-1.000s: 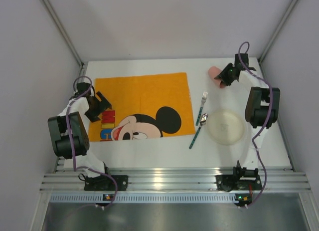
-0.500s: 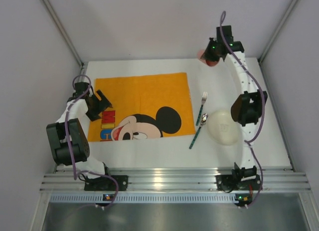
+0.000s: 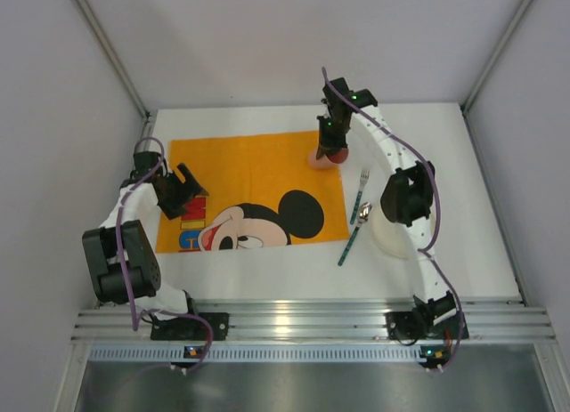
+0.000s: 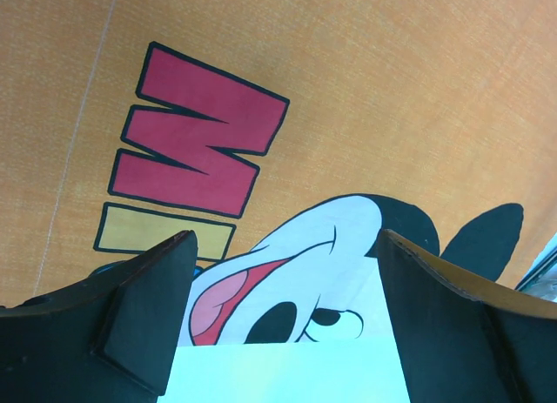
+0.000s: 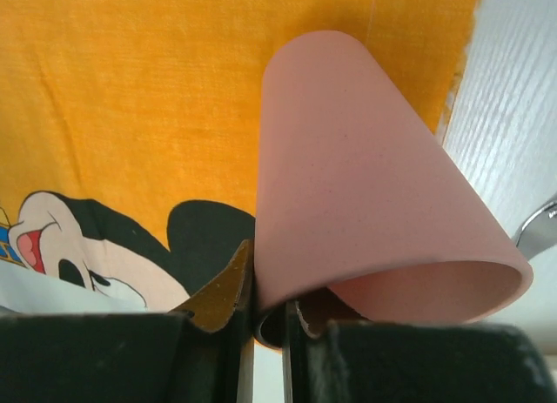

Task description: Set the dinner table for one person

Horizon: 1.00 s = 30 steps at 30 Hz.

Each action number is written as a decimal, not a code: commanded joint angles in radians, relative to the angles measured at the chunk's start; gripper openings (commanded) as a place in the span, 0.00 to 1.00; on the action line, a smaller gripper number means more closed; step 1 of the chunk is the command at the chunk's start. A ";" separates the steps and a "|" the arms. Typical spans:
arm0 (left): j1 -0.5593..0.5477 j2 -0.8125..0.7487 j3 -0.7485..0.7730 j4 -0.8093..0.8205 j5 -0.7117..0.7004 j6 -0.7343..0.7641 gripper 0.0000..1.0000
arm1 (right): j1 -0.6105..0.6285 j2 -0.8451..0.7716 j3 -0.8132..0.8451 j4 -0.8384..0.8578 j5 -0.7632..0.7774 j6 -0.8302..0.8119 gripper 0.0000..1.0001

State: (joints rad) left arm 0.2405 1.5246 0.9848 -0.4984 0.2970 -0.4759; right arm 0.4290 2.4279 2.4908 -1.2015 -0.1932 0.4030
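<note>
My right gripper [image 3: 332, 143] is shut on the rim of a pink cup [image 5: 365, 185] and holds it over the right edge of the orange Mickey Mouse placemat [image 3: 258, 176]; the cup [image 3: 322, 157] shows pink below the gripper. A fork [image 3: 362, 191], a spoon [image 3: 355, 230] and a pale plate [image 3: 392, 238], partly under the right arm, lie on the white dinner table [image 3: 294, 270] right of the placemat. My left gripper [image 3: 185, 188] is open and empty, low over the placemat's left edge, above the printed letters [image 4: 196, 133].
An aluminium rail [image 3: 303, 323] runs along the near edge of the table. Grey walls close in the back and both sides. The right arm's elbow [image 3: 408, 191] hangs above the plate.
My right gripper has carried the pink cup from the table's far right corner, up and leftward, to the placemat's right edge. The left gripper has barely moved.
</note>
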 commanded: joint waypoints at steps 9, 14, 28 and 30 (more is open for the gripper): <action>-0.015 -0.029 -0.023 0.066 0.054 -0.003 0.89 | 0.047 0.000 0.075 -0.135 0.092 -0.026 0.64; -0.017 -0.020 -0.025 0.072 0.059 -0.010 0.88 | 0.073 -0.053 0.077 -0.058 0.075 -0.024 0.72; -0.027 -0.020 -0.020 0.064 0.047 -0.006 0.87 | 0.100 -0.155 0.076 0.140 0.097 -0.015 0.74; -0.029 -0.020 -0.018 0.063 0.047 -0.007 0.87 | 0.100 -0.159 0.071 0.152 0.097 -0.015 0.74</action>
State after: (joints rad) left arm 0.2150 1.5208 0.9646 -0.4694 0.3431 -0.4812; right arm 0.5091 2.3463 2.5210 -1.1244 -0.1139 0.3931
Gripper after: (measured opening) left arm 0.874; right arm 0.736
